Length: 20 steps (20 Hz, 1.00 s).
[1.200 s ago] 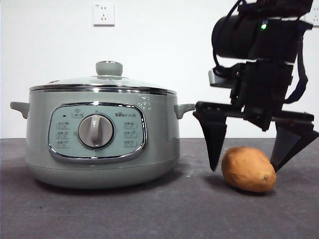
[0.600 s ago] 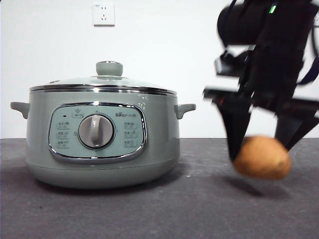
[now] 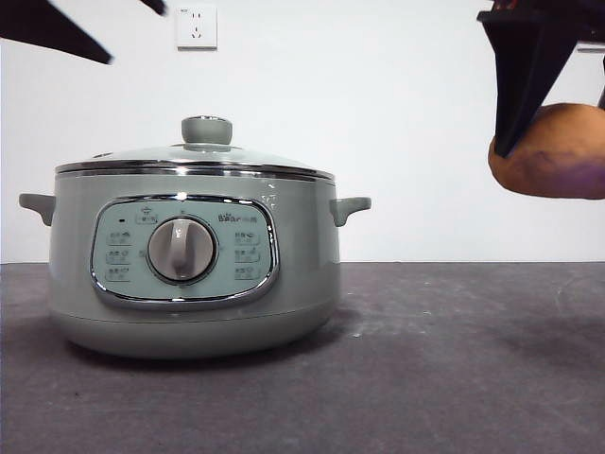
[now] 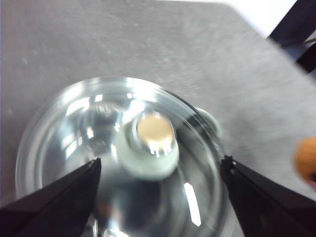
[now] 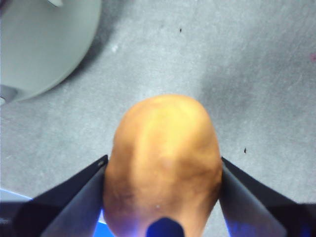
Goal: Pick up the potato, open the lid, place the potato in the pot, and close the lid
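Note:
The pale green pot (image 3: 194, 274) stands on the table with its glass lid (image 3: 194, 156) shut on it. My right gripper (image 3: 556, 118) is shut on the orange-brown potato (image 3: 553, 156) and holds it high in the air to the right of the pot. In the right wrist view the potato (image 5: 163, 138) fills the gap in the right gripper (image 5: 163, 159). My left gripper (image 4: 159, 168) hangs open above the lid (image 4: 74, 148), both jaws up and to the left of the green knob (image 4: 150, 143), not touching it. The front view shows the left gripper (image 3: 132, 36) only as black tips at the top left.
The dark grey table (image 3: 454, 378) stretches out to the right of the pot. A white wall with a socket (image 3: 197, 26) stands behind. The pot's side handle (image 3: 350, 208) points toward the potato. The pot's side (image 5: 44, 44) shows in the right wrist view.
The right gripper closed on the potato and lifted it from the table to about the height of the pot's lid. The left gripper's tips have come into the front view at the top left.

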{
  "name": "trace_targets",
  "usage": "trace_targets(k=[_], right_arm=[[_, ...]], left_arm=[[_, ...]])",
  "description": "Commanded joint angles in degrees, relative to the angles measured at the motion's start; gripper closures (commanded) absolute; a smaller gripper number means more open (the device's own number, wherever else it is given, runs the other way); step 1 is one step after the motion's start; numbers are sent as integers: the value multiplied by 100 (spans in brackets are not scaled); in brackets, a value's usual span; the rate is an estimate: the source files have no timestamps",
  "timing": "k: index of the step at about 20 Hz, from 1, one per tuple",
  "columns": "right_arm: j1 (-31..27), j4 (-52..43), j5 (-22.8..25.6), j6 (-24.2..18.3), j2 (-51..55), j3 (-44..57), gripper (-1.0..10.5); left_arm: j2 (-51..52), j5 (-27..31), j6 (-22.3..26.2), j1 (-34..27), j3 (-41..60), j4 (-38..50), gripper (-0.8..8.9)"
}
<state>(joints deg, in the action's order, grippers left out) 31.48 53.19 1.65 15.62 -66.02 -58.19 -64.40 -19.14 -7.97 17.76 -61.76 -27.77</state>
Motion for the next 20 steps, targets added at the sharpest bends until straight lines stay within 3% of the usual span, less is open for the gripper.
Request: trace_targets(k=[1, 8, 16, 17, 20], right_arm=[[9, 37, 26, -28, 24, -11, 953], [9, 46, 26, -26, 24, -11, 948], [7, 44, 44, -28, 24, -11, 948], [2, 42, 44, -28, 24, -11, 948], [2, 39, 44, -26, 24, -11, 948]], left_arm=[[-466, 529, 328, 374, -271, 44, 405], [-1390, 1226, 376, 861, -341, 675, 406], [-1816, 1309, 374, 866, -341, 756, 410], [-1816, 1309, 376, 866, -341, 756, 442], [-1816, 1305, 564, 863, -341, 671, 794]])
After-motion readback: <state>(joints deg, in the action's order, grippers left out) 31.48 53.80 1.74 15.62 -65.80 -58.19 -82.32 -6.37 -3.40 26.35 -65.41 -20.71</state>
